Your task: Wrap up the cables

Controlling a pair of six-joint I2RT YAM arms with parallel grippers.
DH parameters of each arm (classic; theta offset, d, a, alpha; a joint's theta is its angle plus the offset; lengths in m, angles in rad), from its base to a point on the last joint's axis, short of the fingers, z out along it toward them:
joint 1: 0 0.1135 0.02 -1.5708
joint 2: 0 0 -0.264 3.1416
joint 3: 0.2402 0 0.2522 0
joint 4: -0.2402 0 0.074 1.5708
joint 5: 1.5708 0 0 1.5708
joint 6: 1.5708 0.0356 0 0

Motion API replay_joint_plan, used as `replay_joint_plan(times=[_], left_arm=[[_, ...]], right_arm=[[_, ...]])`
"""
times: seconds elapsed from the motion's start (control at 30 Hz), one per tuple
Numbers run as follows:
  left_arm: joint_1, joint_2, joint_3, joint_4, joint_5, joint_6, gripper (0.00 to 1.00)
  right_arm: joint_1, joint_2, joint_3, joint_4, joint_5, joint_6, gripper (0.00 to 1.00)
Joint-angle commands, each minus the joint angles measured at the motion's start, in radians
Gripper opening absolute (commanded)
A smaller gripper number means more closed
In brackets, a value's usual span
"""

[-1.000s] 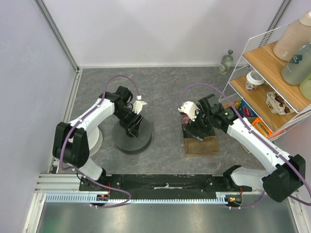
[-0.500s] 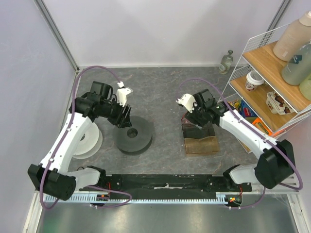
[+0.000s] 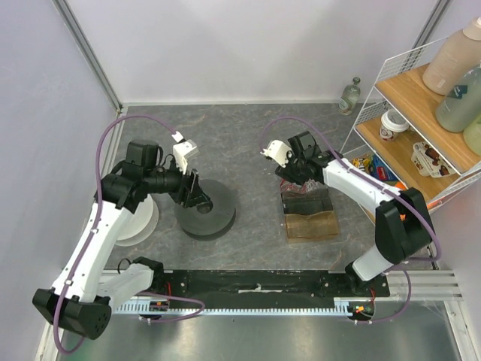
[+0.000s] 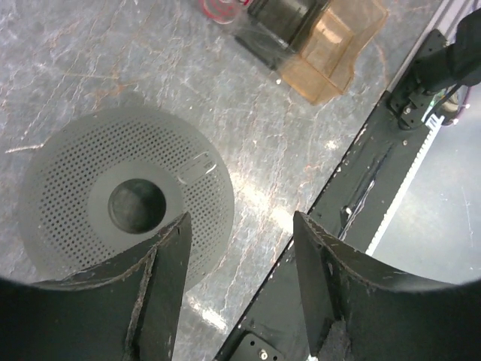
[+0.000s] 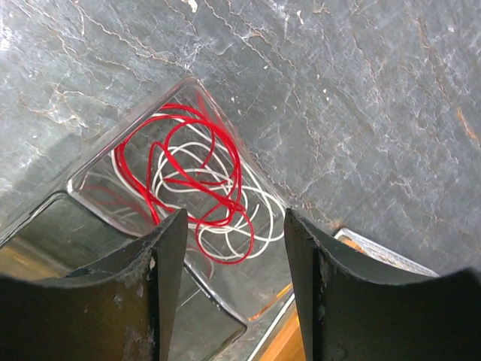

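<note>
Shifted toward 11 o'clock, right gripper [image 5: 233,214] gapes empty over red wire [image 5: 183,167]; left gripper [image 4: 240,226] likewise above disc [image 4: 75,173].

Left gripper [image 4: 240,237] and right gripper [image 5: 233,229] gape, the right seemingly pointing downward, the left slanting to the right.

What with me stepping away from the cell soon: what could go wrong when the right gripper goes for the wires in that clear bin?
1. The red wire lies tangled with a white wire, so a pinch may lift both.
2. The open right gripper hovers above the wall of the clear bin; on the way down a finger might strike it.
3. The red wire is very thin and could slip from the fingers.
</note>
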Motion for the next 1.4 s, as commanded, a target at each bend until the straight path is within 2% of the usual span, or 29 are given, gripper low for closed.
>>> replay_joint_plan(times=[0.0, 0.2, 0.43, 0.57, 0.77, 1.0, 1.37], left_arm=[[0.004, -0.089, -0.056, 0.130, 0.119, -0.065, 0.64], [0.002, -0.157, -0.102, 0.194, 0.083, -0.082, 0.64], [0.002, -0.143, -0.089, 0.196, 0.034, -0.102, 0.63], [0.002, -0.145, -0.072, 0.196, 0.035, -0.124, 0.63], [0.002, -0.142, -0.053, 0.208, 0.047, -0.138, 0.63], [0.002, -0.117, -0.023, 0.228, 0.070, -0.144, 0.66], [0.002, -0.083, 0.014, 0.276, 0.123, -0.153, 0.72]], right_arm=[[-0.001, 0.046, 0.047, 0.071, -0.015, -0.070, 0.61], [-0.001, 0.079, 0.053, 0.079, -0.027, -0.106, 0.50], [-0.002, 0.085, 0.050, 0.065, -0.028, -0.150, 0.26], [-0.005, 0.062, 0.062, 0.013, -0.036, -0.167, 0.00], [-0.014, -0.087, 0.128, -0.142, -0.097, -0.158, 0.00], [-0.021, -0.271, 0.228, -0.194, -0.067, -0.078, 0.00], [-0.019, -0.329, 0.604, -0.275, -0.025, 0.009, 0.00]])
